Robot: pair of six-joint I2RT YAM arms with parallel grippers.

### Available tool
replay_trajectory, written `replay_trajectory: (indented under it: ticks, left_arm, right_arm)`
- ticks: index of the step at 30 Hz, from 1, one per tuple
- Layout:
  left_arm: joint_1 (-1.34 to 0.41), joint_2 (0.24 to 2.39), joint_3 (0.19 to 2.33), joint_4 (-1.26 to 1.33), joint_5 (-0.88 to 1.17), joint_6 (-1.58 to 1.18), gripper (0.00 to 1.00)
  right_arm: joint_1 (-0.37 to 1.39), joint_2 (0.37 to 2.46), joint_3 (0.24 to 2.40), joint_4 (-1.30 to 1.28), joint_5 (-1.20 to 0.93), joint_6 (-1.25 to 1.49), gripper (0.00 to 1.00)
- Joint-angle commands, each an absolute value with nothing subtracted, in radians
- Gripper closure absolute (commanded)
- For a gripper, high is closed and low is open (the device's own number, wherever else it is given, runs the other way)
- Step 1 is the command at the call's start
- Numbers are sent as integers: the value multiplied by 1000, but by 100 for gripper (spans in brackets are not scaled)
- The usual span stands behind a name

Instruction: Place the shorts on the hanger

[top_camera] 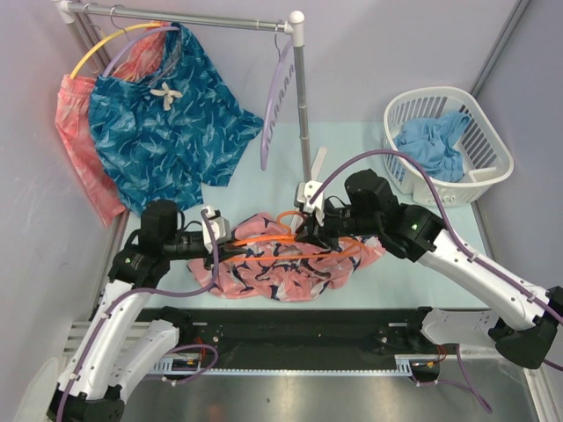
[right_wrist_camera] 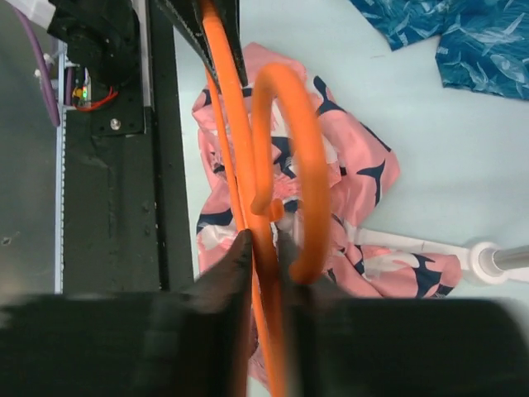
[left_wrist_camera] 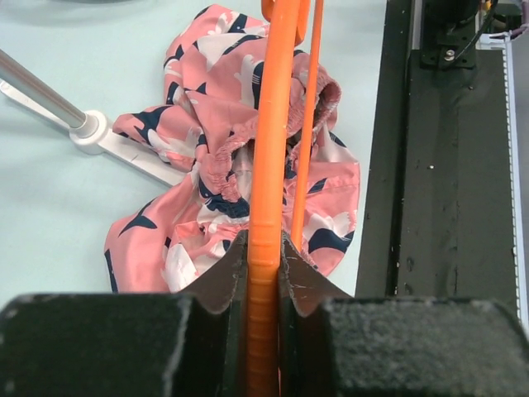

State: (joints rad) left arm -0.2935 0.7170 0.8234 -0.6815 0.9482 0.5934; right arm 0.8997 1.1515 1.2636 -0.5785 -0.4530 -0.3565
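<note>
Left gripper (left_wrist_camera: 264, 248) and right gripper (right_wrist_camera: 266, 248) each pinch the hanger (top_camera: 264, 237) (the overhead and right wrist views show both) above the shorts (top_camera: 281, 277), near the table (top_camera: 352, 145) front edge.

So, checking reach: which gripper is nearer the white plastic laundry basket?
Right. The right gripper grips the thin orange plastic hanger left of the basket; the left gripper holds it farther left.

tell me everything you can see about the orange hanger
The hanger is thin and bright orange, smooth plastic by the look, with a curled hook and slim bars. It is held roughly level over the crumpled shorts. The left pincer clamps one end, and the right pincer grips a bar beside the hook. Whether it touches the fabric is unclear.
</note>
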Motion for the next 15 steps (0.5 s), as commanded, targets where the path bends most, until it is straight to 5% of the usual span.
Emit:
replay_trajectory:
  ticks: [1,4,7,10,15]
  left_arm:
    - [-301,701,819,-581,954,560,97]
    - [-301,722,830,-693,916,613,55]
    - [-301,778,809,-770,852,682,48]
    - [-299,827,770,-762,850,707,55]
    - [-310,818,718,-738,842,788,31]
  right_arm:
    - [900,1129,1261,-623,-488,-386,99]
    - [891,1094,1256,-662,-425,-429,100]
    - [867,1046,1252,-722,-393,-439,100]
    - [871,1002,1244,-790,-371,-463,100]
    - [876,948,1243,-883,-282,-586,100]
